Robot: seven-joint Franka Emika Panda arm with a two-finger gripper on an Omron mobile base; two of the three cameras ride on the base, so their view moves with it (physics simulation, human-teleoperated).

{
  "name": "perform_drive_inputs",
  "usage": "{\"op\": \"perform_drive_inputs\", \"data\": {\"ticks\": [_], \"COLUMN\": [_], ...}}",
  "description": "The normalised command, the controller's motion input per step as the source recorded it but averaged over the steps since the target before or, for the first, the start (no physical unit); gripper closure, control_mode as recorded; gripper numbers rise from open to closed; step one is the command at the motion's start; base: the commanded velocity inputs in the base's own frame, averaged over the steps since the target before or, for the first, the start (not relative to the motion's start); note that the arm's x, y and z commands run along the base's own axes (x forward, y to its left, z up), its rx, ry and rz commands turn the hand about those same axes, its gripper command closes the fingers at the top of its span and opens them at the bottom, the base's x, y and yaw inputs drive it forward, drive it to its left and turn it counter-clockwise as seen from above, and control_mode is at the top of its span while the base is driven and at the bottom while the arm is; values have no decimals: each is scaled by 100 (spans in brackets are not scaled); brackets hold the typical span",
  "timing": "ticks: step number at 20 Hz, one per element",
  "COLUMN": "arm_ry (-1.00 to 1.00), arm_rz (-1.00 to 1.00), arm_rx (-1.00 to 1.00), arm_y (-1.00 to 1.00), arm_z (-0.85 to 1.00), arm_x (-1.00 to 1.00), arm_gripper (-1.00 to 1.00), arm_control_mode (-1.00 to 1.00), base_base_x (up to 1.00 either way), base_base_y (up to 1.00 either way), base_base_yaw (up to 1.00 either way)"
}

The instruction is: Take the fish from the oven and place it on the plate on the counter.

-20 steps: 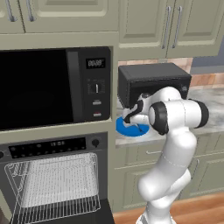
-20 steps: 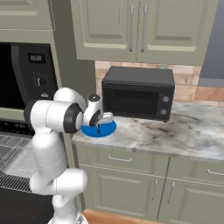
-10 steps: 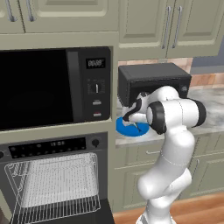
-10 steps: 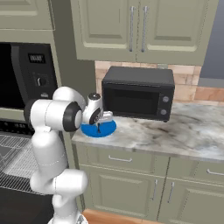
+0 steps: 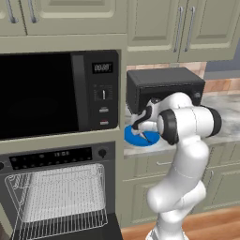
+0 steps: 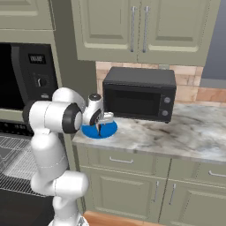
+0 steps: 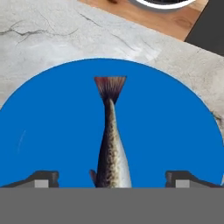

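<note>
The fish (image 7: 111,144) is seen lying on the blue plate (image 7: 52,131), which rests on the marbled desk (image 6: 185,132) near its left end, just in front of the small black microwave (image 6: 139,95). The end effector (image 7: 111,178) is held directly above the plate with its fingertips (image 7: 43,178) spread wide apart, one on each side of the fish and clear of it. The oven (image 5: 58,197) door is seen dropped open at lower left, the wire rack exposed.

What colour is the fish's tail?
Reddish-brown, dark at the edge; the fish shows best in the hand view.
</note>
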Motion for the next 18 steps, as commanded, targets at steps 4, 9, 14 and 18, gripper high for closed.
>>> {"op": "perform_drive_inputs", "data": {"ticks": [4,9,14,18], "arm_ry": [0,-9,-4,5], "arm_rz": [0,0,0,0], "arm_rx": [0,0,0,0], "arm_y": [-15,-15,-4,0], "arm_z": [38,92,100,80], "arm_x": [-70,-66,-59,-86], "arm_gripper": [-100,-100,-100,-100], "arm_control_mode": [-100,-100,-100,-100], "base_base_x": [0,0,0,0], "base_base_y": [0,0,0,0], "base_base_yaw": [0,0,0,0]}}
